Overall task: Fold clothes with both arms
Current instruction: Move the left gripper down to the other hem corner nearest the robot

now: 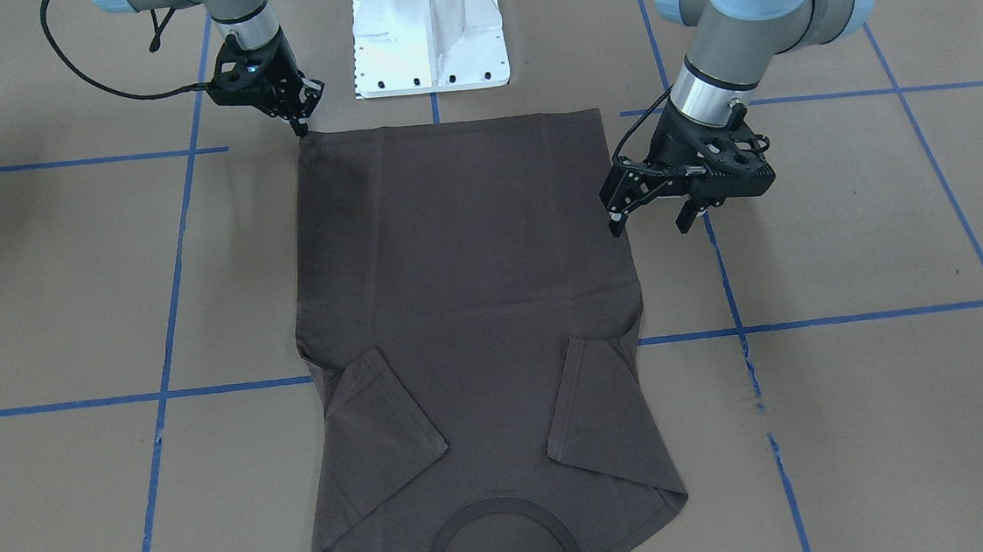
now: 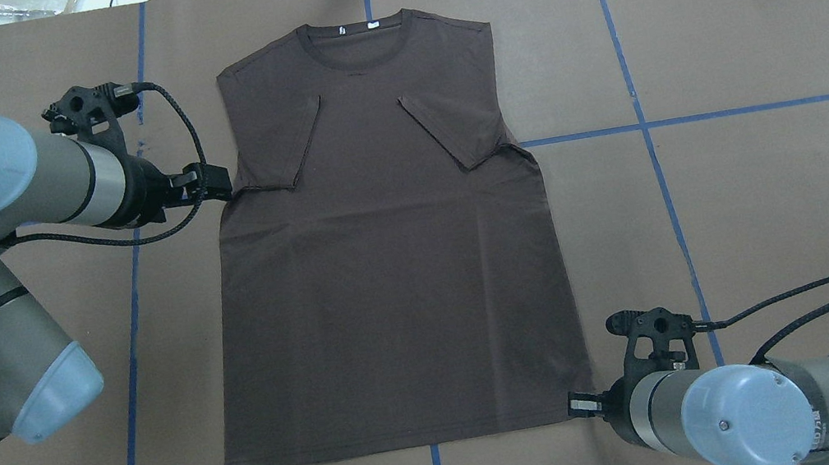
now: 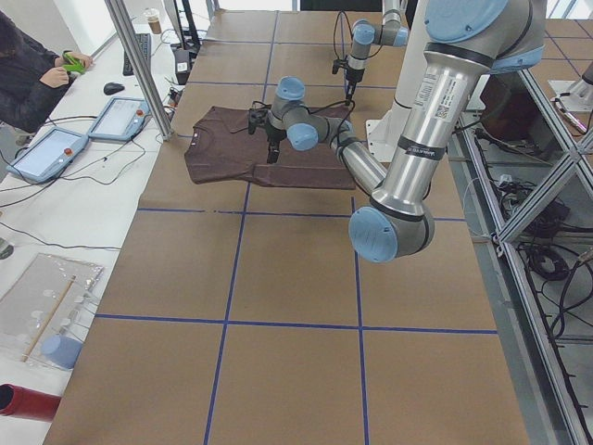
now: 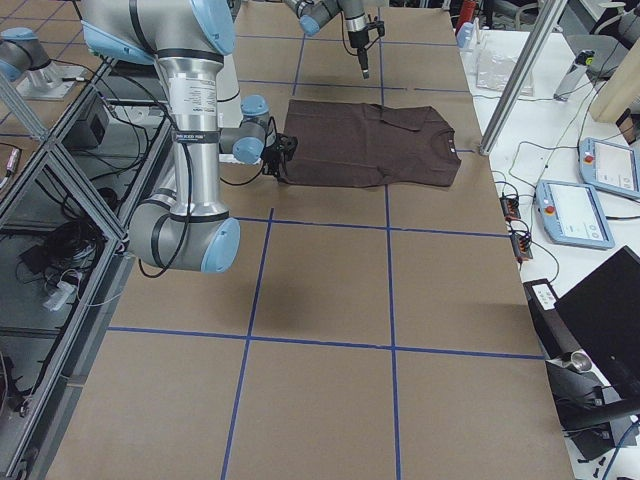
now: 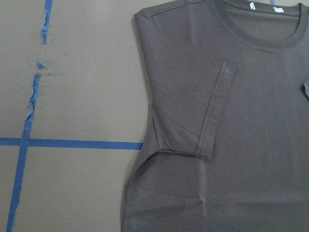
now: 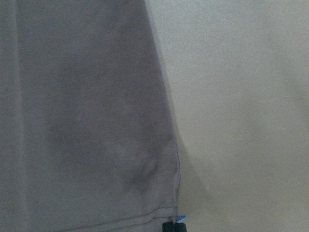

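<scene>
On the counter point(image 1: 847, 222), the dark brown T-shirt point(image 1: 467, 295) is lying flat, sleeves tucked in, body folds left to do. Left gripper point(image 1: 649, 221) is hovering spread beside it; right gripper point(image 1: 302, 126) at hem corner, can't tell its grip.

Brown table point(image 2: 752, 212) gridded with blue tape point(image 2: 696, 117), white desk point(image 4: 545, 150) alongside.

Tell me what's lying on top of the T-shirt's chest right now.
Only its two folded-in sleeves, flat on the T-shirt. The chest fabric under them and the table beneath are covered.
</scene>
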### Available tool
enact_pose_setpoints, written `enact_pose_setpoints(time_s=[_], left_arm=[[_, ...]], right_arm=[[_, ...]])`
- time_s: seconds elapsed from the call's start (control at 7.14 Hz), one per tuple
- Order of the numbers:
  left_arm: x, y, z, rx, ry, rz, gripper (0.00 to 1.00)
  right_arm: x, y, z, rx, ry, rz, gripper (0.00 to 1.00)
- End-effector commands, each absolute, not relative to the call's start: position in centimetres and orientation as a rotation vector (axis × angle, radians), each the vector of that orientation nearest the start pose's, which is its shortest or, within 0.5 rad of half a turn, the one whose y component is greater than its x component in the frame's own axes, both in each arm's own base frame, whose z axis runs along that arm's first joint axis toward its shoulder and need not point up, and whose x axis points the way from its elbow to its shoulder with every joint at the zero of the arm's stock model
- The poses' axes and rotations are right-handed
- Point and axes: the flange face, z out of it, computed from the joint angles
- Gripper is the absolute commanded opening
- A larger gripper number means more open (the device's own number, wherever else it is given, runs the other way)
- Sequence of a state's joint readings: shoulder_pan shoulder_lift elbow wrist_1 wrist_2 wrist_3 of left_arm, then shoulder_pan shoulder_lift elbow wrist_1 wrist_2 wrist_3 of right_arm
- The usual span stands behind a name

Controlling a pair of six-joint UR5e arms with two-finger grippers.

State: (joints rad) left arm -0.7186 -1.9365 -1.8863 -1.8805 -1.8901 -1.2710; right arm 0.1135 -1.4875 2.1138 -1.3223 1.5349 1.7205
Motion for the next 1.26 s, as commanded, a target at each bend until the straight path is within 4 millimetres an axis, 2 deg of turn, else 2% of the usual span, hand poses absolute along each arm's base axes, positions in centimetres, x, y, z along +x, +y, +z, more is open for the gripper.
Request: enact_pose_setpoints(time_s=[0.0, 0.14, 0.28, 0.42, 0.7, 0.98, 1.12], left_arm=[[40.4, -41.0, 27.5, 0.083, 1.049, -0.315, 1.0], [41.0, -36.4, 27.2, -0.002, 1.072, -0.422, 1.0], [40.9, -30.3, 28.6, -0.028, 1.053, -0.442, 1.0], [41.0, -26.8, 30.0, -0.036, 1.022, -0.485, 1.0], [44.8, -22.7, 32.4, -0.045, 0.888, -0.522, 0.97], [48.2, -19.6, 35.7, -0.075, 0.814, -0.526, 0.96], [48.6, -19.1, 36.1, -0.079, 0.803, -0.519, 0.96]], right_arm=[[-46.8, -20.1, 33.8, 0.023, -0.891, 0.28, 0.0], [-46.7, -20.4, 33.6, 0.023, -0.899, 0.285, 0.0], [-46.4, -20.6, 33.3, 0.024, -0.908, 0.287, 0.0], [-45.8, -20.7, 32.3, 0.025, -0.931, 0.289, 0.0], [-45.7, -21.0, 30.8, 0.028, -0.962, 0.293, 0.0], [-45.7, -21.1, 30.6, 0.028, -0.967, 0.292, 0.0], [-45.8, -21.1, 30.3, 0.028, -0.973, 0.292, 0.0]])
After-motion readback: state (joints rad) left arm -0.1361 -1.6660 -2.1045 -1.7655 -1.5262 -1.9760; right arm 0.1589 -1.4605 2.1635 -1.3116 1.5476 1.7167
